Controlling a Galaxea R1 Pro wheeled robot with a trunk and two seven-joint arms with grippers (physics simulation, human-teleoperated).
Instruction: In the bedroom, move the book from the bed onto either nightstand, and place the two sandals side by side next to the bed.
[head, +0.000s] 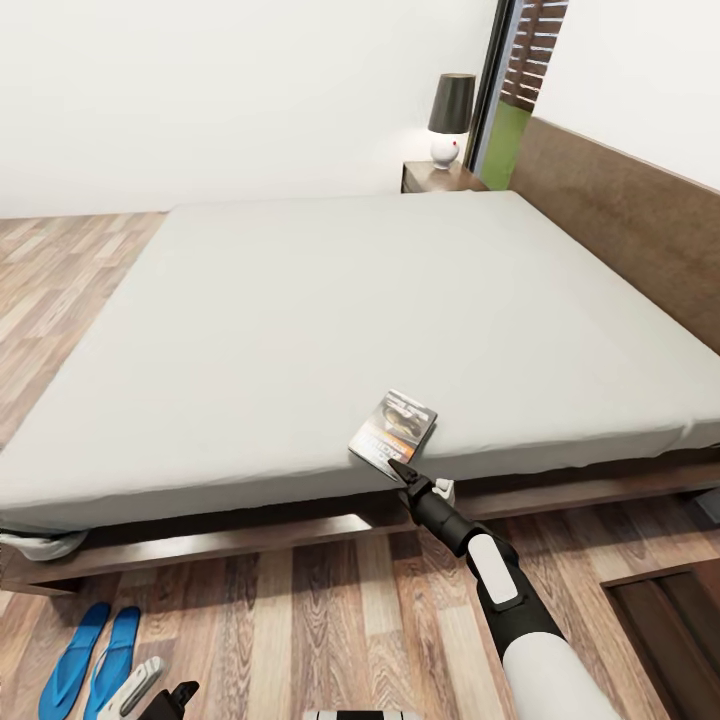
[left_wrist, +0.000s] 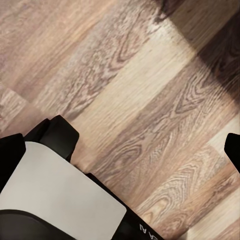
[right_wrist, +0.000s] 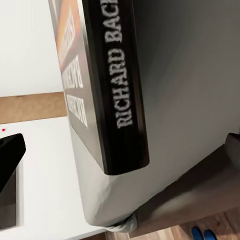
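Note:
The book (head: 394, 430) lies flat on the white mattress of the bed (head: 300, 300), close to its near edge. In the right wrist view its dark spine (right_wrist: 122, 90) with white lettering fills the middle. My right gripper (head: 402, 470) is at the book's near edge and open, one dark finger (right_wrist: 10, 150) standing well off to the side of the spine. The two blue sandals (head: 95, 660) lie side by side on the floor at the lower left, by the bed's foot corner. My left gripper (head: 178, 693) hangs open over the floor just right of them. A nightstand (head: 440, 178) stands beyond the bed's far side.
A lamp (head: 450, 118) with a dark shade and white base sits on the far nightstand. The wooden headboard (head: 620, 220) runs along the right. A dark wooden cabinet top (head: 670, 620) is at the lower right. Wood floor (head: 330, 620) lies between me and the bed frame.

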